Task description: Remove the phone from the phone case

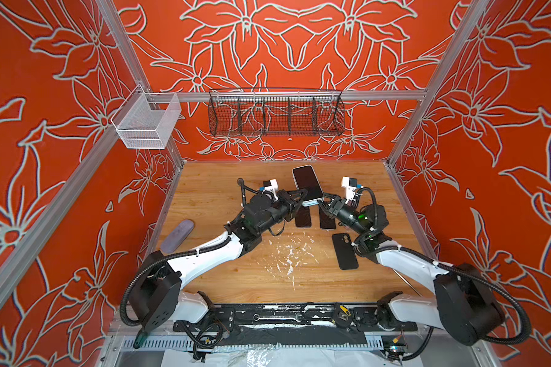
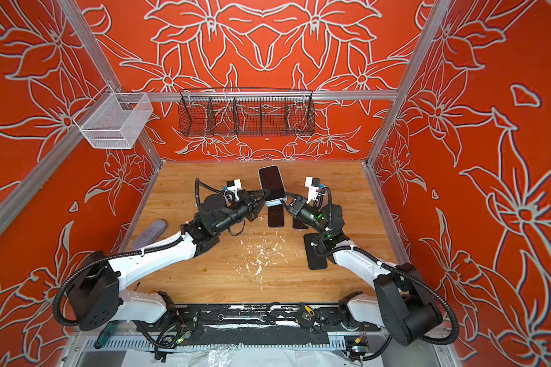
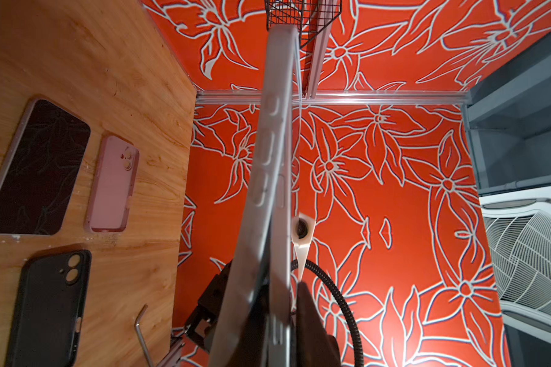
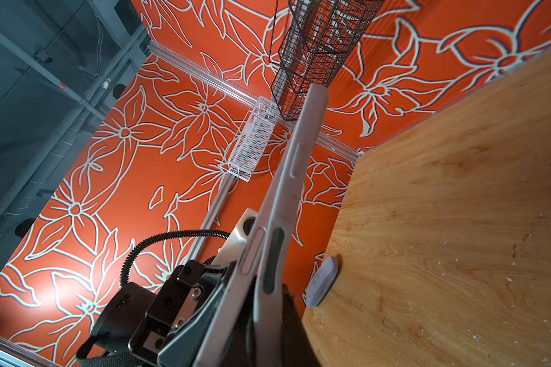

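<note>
Phone, in its pale phone case, is raised near the table's far edge (screen up); left gripper and right gripper both clamp the phone.

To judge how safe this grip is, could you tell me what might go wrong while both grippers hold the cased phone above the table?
1. The left gripper and right gripper pinch the cased phone at its near end only; the long free end could lever it loose.
2. If dropped, it may strike the dark-screened phone lying on the table below.
3. The two grippers sit close together, so twisting to peel the case might make them clash.
</note>
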Controlling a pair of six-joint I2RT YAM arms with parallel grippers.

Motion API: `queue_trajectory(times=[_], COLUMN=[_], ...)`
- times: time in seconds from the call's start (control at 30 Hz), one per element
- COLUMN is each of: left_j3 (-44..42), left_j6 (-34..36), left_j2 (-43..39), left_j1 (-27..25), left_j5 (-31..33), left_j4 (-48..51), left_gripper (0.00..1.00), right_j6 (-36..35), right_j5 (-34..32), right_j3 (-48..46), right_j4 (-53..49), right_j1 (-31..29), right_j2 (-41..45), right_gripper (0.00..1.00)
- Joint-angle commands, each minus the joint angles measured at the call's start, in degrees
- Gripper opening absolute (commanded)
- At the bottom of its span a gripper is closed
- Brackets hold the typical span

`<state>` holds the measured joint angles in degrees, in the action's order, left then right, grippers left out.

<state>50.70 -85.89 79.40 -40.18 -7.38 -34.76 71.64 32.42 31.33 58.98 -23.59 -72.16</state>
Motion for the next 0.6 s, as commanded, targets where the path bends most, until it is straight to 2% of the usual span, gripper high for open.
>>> queue_trajectory(times=[0.0, 0.17, 0.57], left_j3=[2.8, 4.1, 5.2], left_j6=[1.0, 1.1, 2.0], left_j2=[0.6, 1.1, 0.6], left_j1=[-0.1, -0.1, -0.1], left_j5=[-1.0, -2.1, -2.4], left_j4=[-2.9, -4.3, -4.7], left_gripper=[0.1, 0.0, 0.0], right_j6=[0.2, -1.4, -2.0], right_j5=[1.5, 2.0, 0.2], right_j3=[-0.3, 1.0, -0.7], right_j4=[3.0, -0.9, -2.6], right_j1=[-0.5, -0.7, -0.8], right_j2=[0.9, 2.1, 3.1], right_gripper=[0.01, 0.01, 0.01])
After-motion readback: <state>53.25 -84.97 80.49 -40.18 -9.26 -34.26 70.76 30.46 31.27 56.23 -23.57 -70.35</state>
